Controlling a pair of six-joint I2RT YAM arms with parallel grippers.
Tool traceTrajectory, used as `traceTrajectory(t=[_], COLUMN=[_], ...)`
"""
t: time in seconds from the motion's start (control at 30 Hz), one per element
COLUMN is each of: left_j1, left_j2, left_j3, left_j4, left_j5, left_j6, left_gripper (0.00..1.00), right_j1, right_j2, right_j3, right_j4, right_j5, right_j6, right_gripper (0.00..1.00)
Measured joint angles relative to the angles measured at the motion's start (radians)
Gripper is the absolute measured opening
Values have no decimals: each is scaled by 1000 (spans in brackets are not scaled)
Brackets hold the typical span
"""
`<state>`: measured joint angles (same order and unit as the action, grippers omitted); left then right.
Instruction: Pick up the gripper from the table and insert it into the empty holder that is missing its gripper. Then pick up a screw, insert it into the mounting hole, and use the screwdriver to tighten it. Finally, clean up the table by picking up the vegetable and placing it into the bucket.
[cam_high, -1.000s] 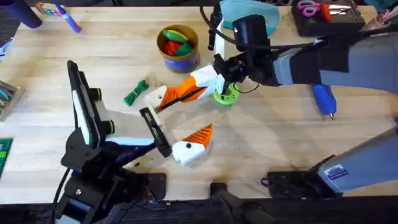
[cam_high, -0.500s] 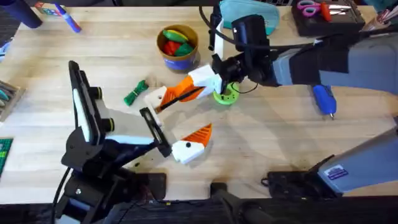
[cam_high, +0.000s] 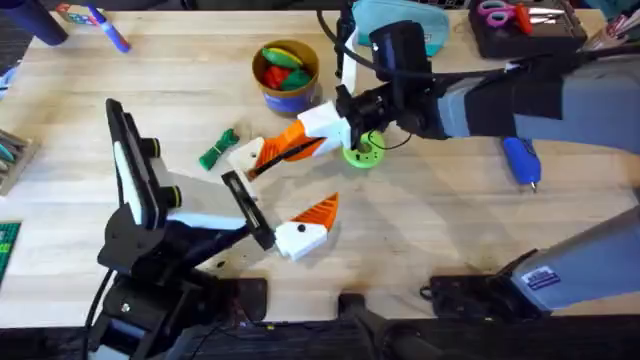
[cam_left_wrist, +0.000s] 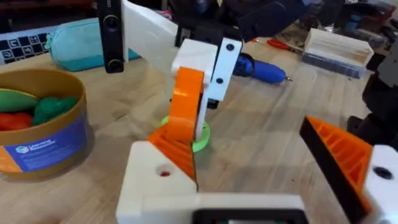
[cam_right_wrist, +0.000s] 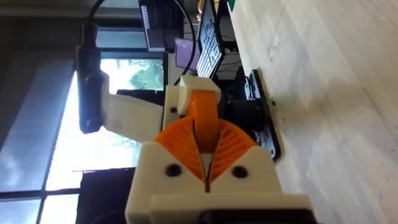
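Note:
My right gripper (cam_high: 335, 125) reaches across the table, shut on the orange ribbed wedge of the loose gripper (cam_high: 272, 150). Its cream base plate (cam_left_wrist: 155, 180) hangs at the bare end of the black rail of my left gripper (cam_high: 262, 215). That gripper is open and carries one white block with an orange wedge (cam_high: 308, 232). The green leafy vegetable (cam_high: 218, 148) lies on the table (cam_high: 430, 220) left of the plate. The bucket (cam_high: 285, 72) stands behind it, holding toy pieces. At the right lies the blue screwdriver (cam_high: 520, 160). No screw shows.
A small green round dish (cam_high: 362, 153) sits just under my right gripper. A teal pouch (cam_high: 405, 25) and a black tray with scissors (cam_high: 520, 25) are at the back right. A marker pen (cam_high: 112, 32) lies at the back left.
My right gripper has shifted slightly left and back with the loose gripper. The left arm has edged a little to the left.

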<state>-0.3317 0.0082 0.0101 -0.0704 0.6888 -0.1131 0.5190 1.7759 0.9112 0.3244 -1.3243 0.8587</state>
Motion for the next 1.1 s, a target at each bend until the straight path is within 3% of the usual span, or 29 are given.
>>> traceTrajectory(t=[0.17,0.43,0.77,0.87,0.97,1.07,1.1], left_j1=[0,0,-10,-11,-11,-11,-11], left_j2=[0,0,-3,-3,-3,-3,-3], left_j3=[0,0,0,0,0,0,0], left_j4=[1,1,2,2,2,2,2], left_j5=[-5,-6,37,49,51,52,52], left_j6=[1,4,32,36,38,39,39], left_gripper=[986,986,986,986,986,986,986], right_j1=[4,6,-3,-6,-7,-7,-7], right_j2=[0,0,0,0,0,0,0], right_j3=[0,0,0,0,0,-1,-1], right_j4=[-4,-5,33,34,35,34,35], right_j5=[12,15,8,8,8,8,8], right_j6=[4,4,5,5,4,4,3], right_gripper=[108,143,269,345,495,775,827])
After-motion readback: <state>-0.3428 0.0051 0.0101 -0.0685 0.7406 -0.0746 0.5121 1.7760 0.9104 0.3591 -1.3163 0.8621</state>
